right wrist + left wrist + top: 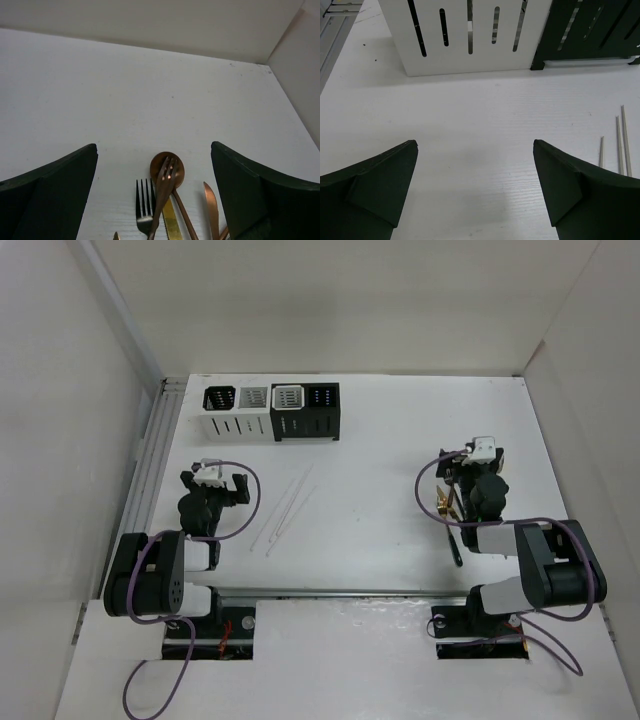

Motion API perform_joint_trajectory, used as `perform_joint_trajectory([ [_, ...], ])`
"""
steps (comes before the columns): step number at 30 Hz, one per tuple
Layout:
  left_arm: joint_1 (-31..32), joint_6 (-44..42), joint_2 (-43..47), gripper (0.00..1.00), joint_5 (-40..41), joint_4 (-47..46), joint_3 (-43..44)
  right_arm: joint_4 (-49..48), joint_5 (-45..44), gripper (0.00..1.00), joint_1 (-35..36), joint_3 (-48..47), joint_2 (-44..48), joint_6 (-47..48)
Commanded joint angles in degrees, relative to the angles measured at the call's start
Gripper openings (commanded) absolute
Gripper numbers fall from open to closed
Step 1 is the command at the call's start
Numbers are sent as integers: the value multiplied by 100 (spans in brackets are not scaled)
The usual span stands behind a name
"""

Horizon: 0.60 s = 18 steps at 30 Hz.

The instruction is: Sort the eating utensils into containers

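Observation:
Four slotted containers stand in a row at the back: two white (pixel 236 425), two black (pixel 305 425). Thin white sticks (pixel 285 508) lie mid-table. My left gripper (pixel 212 483) is open and empty above bare table; its wrist view shows it (pixel 475 150) facing a white container (pixel 465 50) and a black one (pixel 590 30), with the sticks (pixel 620 140) to its right. My right gripper (pixel 468 472) is open over a cutlery pile (pixel 446 505). Between and below its fingers (pixel 154 150) lie a copper spoon (pixel 175 167), a copper fork (pixel 166 185), a black fork (pixel 144 205), a gold knife (pixel 171 220) and a copper knife (pixel 211 205).
White walls enclose the table on the left, back and right. A metal rail (pixel 150 460) runs along the left side. Purple cables (pixel 248 502) loop off both wrists. A dark utensil handle (pixel 455 545) pokes out toward the right arm's base.

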State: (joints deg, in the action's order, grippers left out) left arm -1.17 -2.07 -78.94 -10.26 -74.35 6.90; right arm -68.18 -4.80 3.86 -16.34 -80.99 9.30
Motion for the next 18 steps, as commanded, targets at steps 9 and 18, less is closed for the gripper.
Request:
perform_joint_trajectory([
  [9, -59, -145, 386, 100, -556, -1400, 66, 5018, 185, 99, 691, -3650, 1137, 1677],
  [18, 556, -2503, 1532, 100, -138, 5057, 4882, 5491, -4869, 99, 1943, -7048, -250, 3222],
])
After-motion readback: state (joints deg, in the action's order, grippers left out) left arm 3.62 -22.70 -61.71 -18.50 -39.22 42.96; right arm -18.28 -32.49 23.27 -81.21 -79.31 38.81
